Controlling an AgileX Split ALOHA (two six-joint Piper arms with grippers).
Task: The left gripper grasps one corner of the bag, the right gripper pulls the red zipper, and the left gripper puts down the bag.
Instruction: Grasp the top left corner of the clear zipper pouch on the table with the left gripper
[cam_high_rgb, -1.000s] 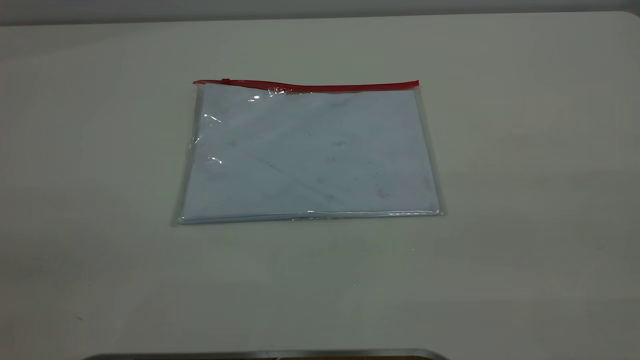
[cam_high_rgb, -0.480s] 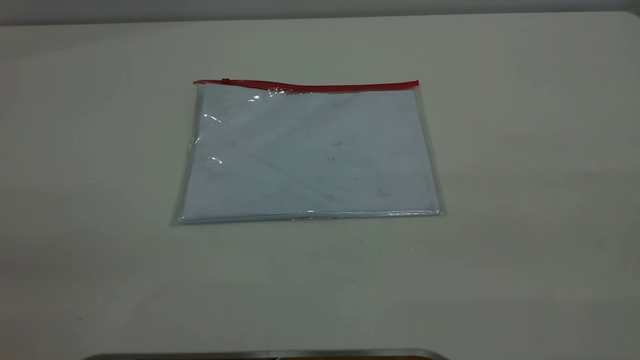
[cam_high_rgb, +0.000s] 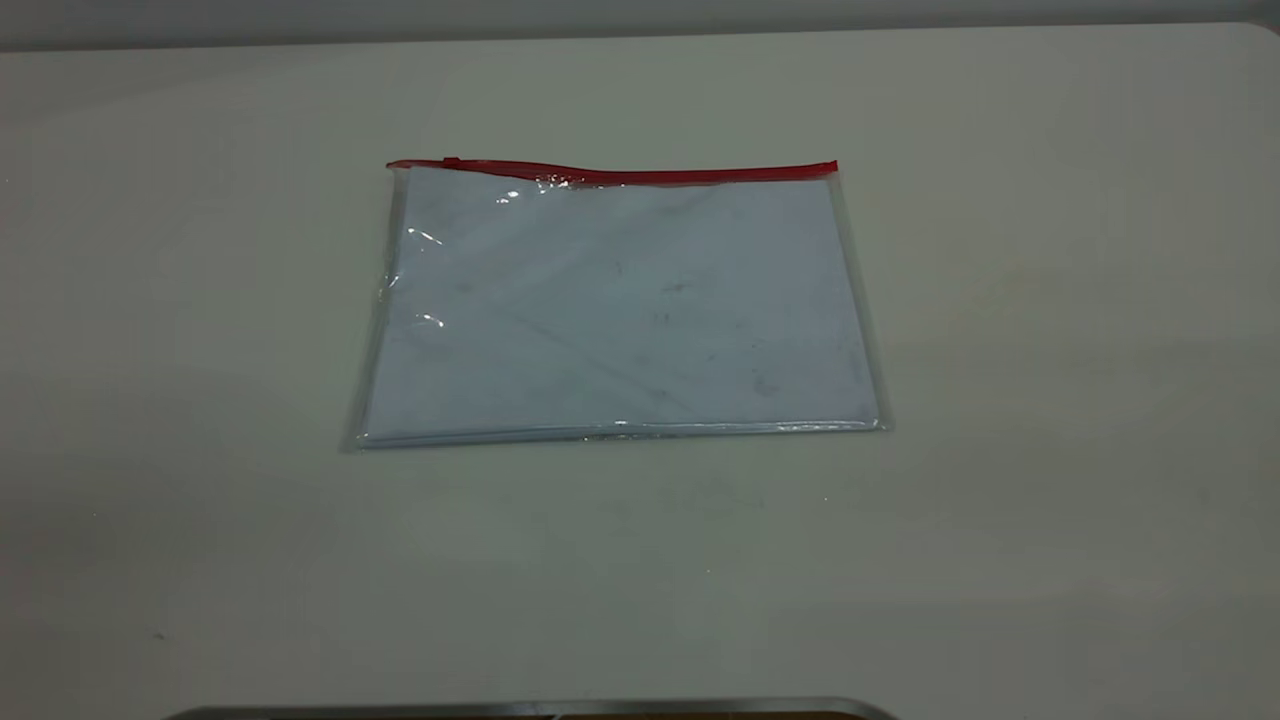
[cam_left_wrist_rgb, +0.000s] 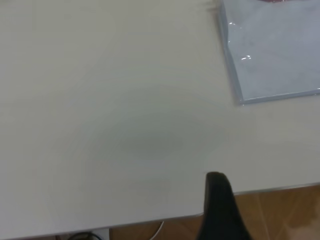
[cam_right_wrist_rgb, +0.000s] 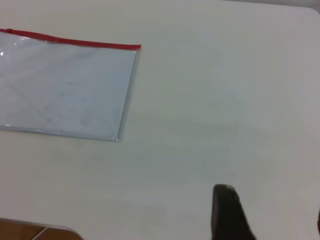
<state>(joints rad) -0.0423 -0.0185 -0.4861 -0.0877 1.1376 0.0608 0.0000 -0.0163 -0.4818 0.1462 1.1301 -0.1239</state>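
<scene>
The bag (cam_high_rgb: 620, 310), a clear pouch with pale sheets inside, lies flat mid-table. The red zipper (cam_high_rgb: 640, 176) runs along its far edge, with the slider tab (cam_high_rgb: 452, 162) near the left end. The bag's red-ended corners sit at far left (cam_high_rgb: 393, 166) and far right (cam_high_rgb: 832, 168). Neither gripper shows in the exterior view. The left gripper (cam_left_wrist_rgb: 270, 205) shows one black finger (cam_left_wrist_rgb: 219, 205) over the table's edge, far from the bag (cam_left_wrist_rgb: 280, 50), with nothing in it. The right gripper (cam_right_wrist_rgb: 272, 212) is open and empty over bare table, away from the bag (cam_right_wrist_rgb: 65, 85).
The pale table (cam_high_rgb: 1050, 400) surrounds the bag on all sides. A metal strip (cam_high_rgb: 530, 708) lies at the front edge. Wooden floor (cam_left_wrist_rgb: 285, 215) shows past the table edge in the left wrist view.
</scene>
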